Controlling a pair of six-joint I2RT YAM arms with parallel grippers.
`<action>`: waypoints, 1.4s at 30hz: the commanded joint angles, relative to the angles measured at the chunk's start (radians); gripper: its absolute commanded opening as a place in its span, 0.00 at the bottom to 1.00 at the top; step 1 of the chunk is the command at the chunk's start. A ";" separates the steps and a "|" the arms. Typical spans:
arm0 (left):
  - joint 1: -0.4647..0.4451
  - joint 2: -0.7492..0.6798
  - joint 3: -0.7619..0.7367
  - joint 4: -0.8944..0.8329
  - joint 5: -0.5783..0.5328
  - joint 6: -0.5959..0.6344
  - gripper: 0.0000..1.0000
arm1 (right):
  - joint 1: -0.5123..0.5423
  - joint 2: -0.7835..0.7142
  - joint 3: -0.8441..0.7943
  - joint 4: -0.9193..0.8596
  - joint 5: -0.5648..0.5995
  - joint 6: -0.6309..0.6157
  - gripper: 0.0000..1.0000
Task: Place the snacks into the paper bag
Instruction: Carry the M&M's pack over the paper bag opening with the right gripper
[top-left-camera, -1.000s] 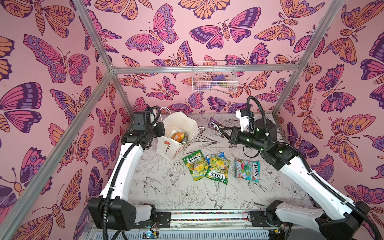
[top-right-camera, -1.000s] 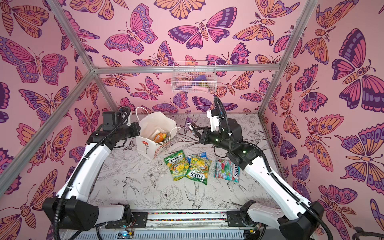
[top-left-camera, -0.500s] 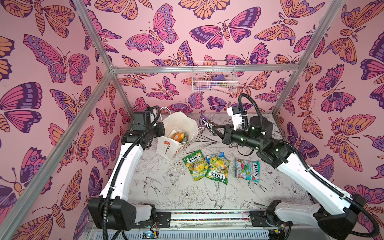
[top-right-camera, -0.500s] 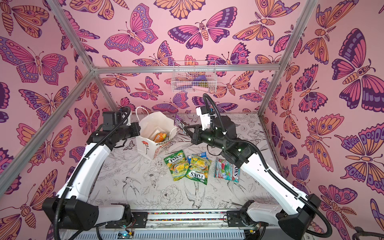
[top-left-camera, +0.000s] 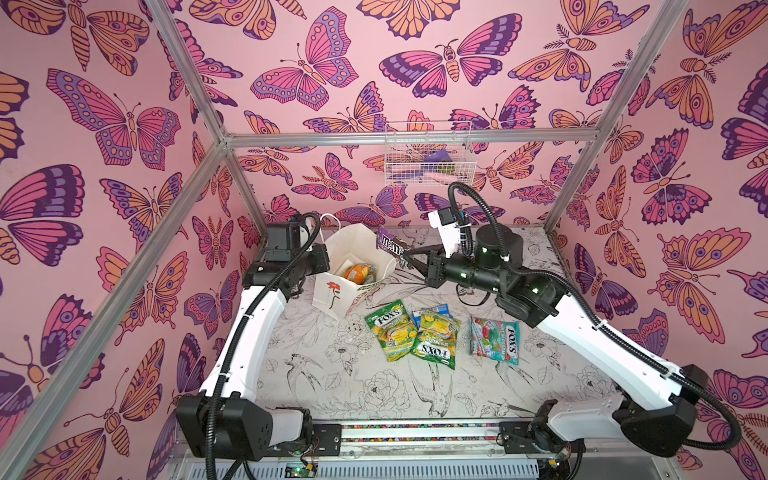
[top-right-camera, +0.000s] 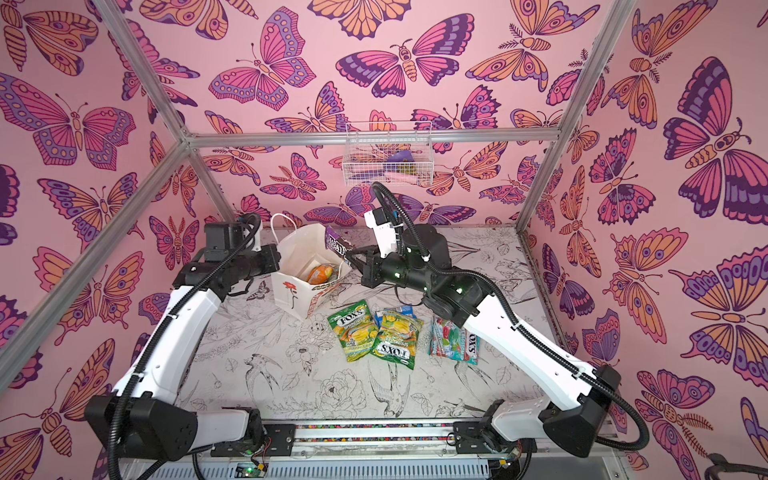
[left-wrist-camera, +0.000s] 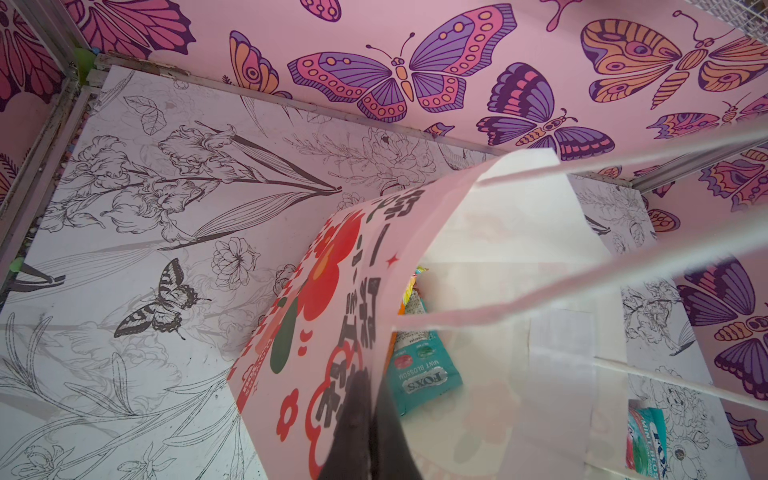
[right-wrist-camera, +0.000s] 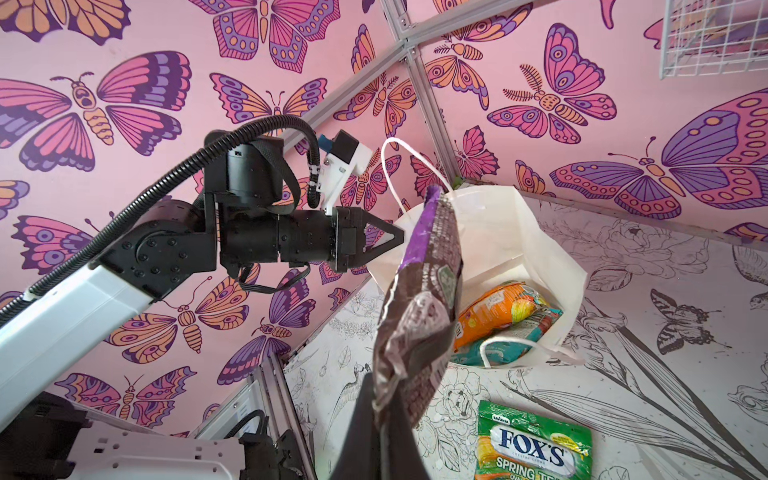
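The white paper bag (top-left-camera: 348, 248) (top-right-camera: 302, 248) stands open at the back left, a red flower on its front. My left gripper (top-left-camera: 326, 261) (left-wrist-camera: 368, 376) is shut on its printed side rim. Inside lie an orange packet (top-left-camera: 357, 272) (right-wrist-camera: 494, 309) and a teal FOX'S packet (left-wrist-camera: 424, 370). My right gripper (top-left-camera: 405, 259) (right-wrist-camera: 382, 399) is shut on a dark purple wrapper (top-left-camera: 390, 245) (right-wrist-camera: 424, 299), held at the bag's right rim. On the table lie two green-yellow FOX'S bags (top-left-camera: 388, 330) (top-left-camera: 434, 340), a teal one (top-left-camera: 494, 340) and a blue-white packet (top-left-camera: 432, 311), partly covered.
A white wire basket (top-left-camera: 428, 160) hangs on the back wall above the right arm. Aluminium frame posts (top-left-camera: 245, 195) stand at the back corners. The bag's cord handles (left-wrist-camera: 582, 286) cross the left wrist view. The right forearm (top-left-camera: 582, 328) passes just behind the teal bag.
My right gripper has carried the purple wrapper leftward, from behind the table's middle to the bag's right rim. The left arm and the bag have stayed put.
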 joint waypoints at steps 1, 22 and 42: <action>0.006 -0.025 -0.009 0.035 0.017 -0.005 0.00 | 0.015 0.025 0.052 -0.018 0.015 -0.041 0.00; 0.008 -0.026 -0.010 0.034 0.016 -0.006 0.00 | 0.080 0.185 0.168 -0.083 0.029 -0.077 0.00; 0.007 -0.028 -0.010 0.034 0.022 -0.008 0.00 | 0.106 0.285 0.214 -0.111 0.069 -0.059 0.00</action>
